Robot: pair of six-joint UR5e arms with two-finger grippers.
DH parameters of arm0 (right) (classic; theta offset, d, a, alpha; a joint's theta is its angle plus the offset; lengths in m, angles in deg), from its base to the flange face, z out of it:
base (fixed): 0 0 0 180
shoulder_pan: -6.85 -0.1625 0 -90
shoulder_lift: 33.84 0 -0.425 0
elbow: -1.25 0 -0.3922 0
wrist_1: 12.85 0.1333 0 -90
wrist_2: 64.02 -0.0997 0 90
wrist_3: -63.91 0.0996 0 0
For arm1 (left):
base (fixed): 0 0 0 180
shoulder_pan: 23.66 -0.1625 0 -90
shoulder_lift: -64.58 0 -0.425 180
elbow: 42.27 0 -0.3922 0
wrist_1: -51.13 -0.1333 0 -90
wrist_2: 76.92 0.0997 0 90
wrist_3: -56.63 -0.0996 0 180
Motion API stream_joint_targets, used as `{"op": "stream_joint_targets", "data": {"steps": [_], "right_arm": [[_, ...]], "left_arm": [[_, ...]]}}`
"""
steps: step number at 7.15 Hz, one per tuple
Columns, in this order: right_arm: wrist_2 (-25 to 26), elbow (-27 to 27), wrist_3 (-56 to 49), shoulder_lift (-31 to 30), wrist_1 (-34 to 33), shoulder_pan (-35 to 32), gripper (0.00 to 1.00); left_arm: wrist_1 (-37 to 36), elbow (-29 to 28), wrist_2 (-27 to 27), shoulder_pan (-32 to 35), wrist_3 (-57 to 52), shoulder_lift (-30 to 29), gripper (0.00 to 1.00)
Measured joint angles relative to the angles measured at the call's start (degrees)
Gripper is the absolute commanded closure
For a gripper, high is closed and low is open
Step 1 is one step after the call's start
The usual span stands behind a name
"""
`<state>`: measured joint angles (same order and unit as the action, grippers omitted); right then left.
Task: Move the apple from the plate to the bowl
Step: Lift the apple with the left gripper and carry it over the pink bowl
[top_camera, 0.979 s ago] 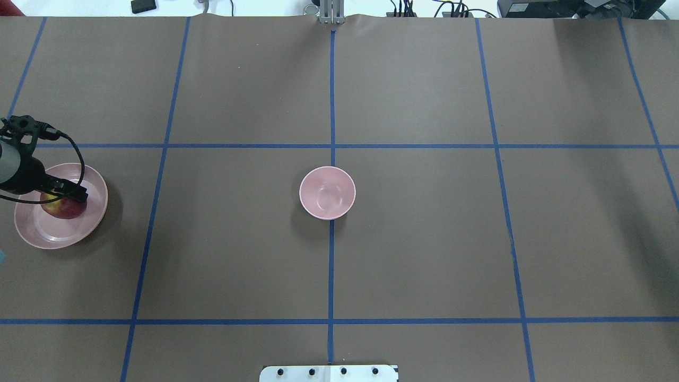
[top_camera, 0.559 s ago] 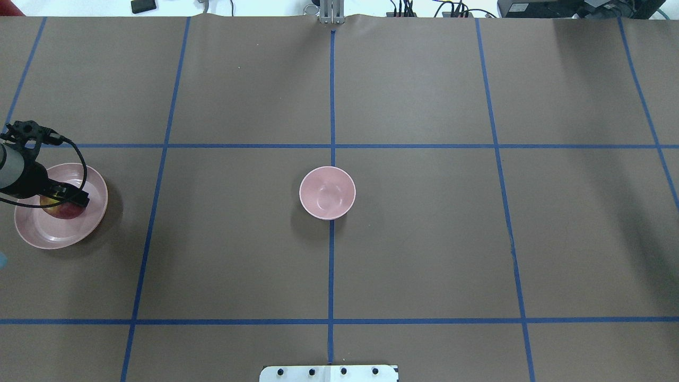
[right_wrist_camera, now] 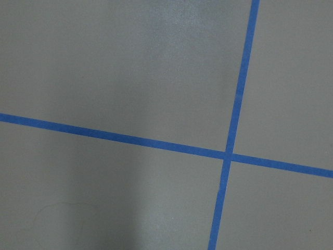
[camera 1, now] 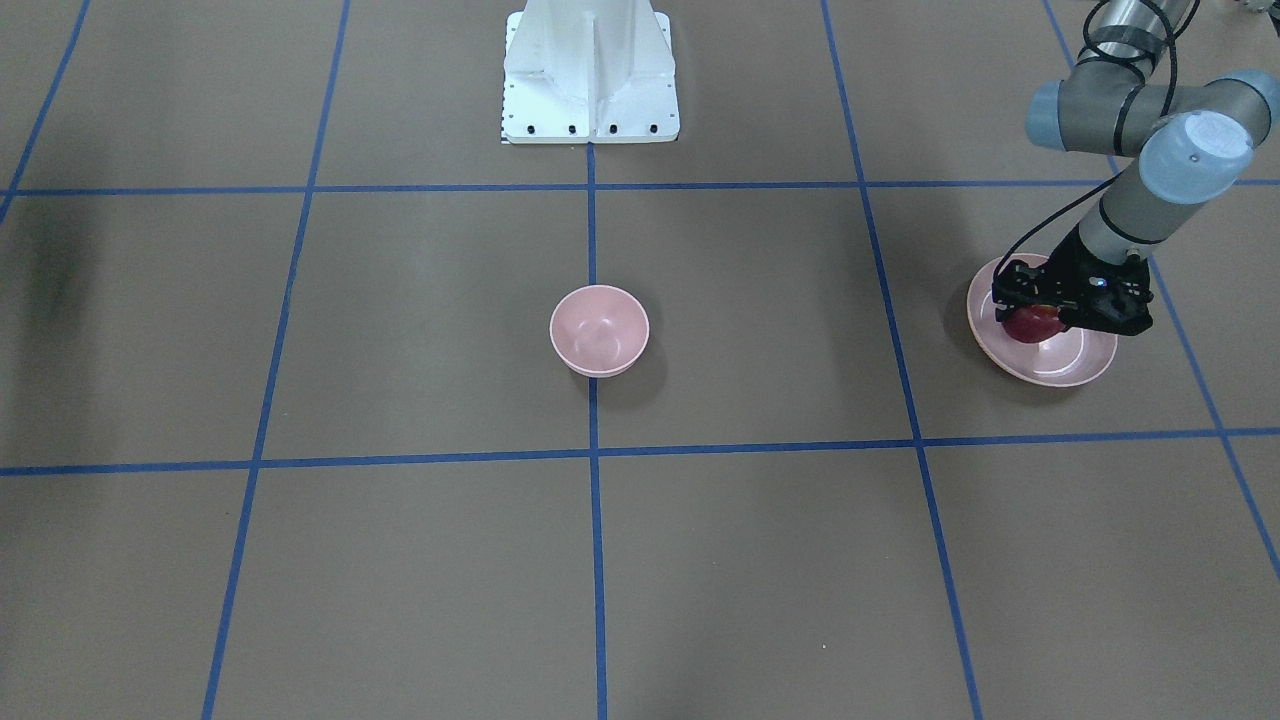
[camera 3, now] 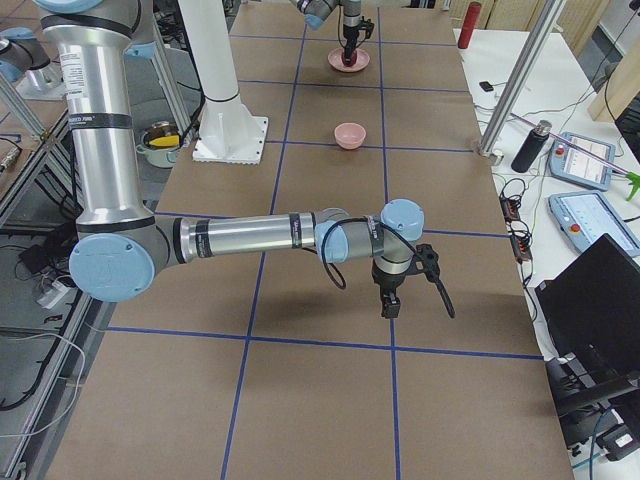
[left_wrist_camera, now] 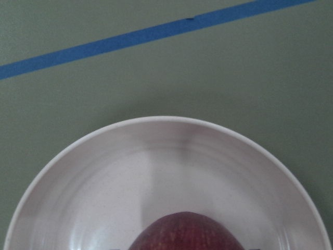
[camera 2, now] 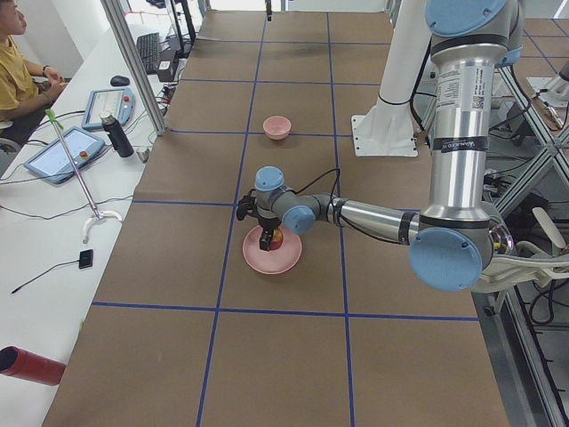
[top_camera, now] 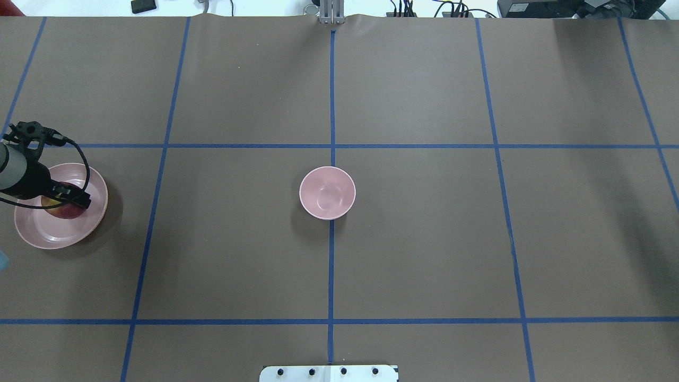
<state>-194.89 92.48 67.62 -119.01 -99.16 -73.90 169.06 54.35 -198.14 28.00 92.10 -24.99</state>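
The apple (camera 1: 1028, 328) sits on the plate (camera 1: 1062, 368), on the half of the dish nearer the robot; its dark red top shows at the bottom edge of the left wrist view. The left gripper (camera 1: 1032, 316) is low over the plate with its black fingers down on either side of the fruit. No view shows whether they are pressing on it or standing just clear, so I cannot tell whether the pincer is clamped. The plate lies on the brown table (top_camera: 424, 239) far out on the robot's left. The bowl (camera 1: 599, 330) stands well apart from it at the table's middle, on a blue tape line (top_camera: 332, 106). The right gripper (camera 3: 391, 300) hangs above the table on the opposite side, and it is empty, but I cannot tell whether it is open or closed
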Motion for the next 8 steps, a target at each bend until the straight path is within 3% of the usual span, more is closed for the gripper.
{"op": "stream_joint_targets", "data": {"steps": [1,2,4,6,8], "right_arm": [[0.00,0.01,0.04,-0.01,0.00,0.01,0.00],[0.00,0.05,0.06,-0.03,-0.01,0.00,0.00],[0.00,0.08,0.09,-0.05,0.00,0.03,0.00],[0.02,0.05,0.15,-0.06,0.03,0.01,0.00],[0.08,-0.07,0.16,-0.12,0.00,-0.02,0.00]], "left_arm": [[-2.71,2.66,-0.59,0.20,0.25,-0.88,1.00],[-9.89,6.32,-0.63,0.36,1.20,-4.26,1.00],[-26.39,10.60,-0.22,-0.53,7.85,-16.60,1.00],[-33.93,8.66,2.73,-7.30,20.24,-29.80,1.00],[-34.64,0.66,6.01,-14.06,31.20,-41.78,0.98]]}}
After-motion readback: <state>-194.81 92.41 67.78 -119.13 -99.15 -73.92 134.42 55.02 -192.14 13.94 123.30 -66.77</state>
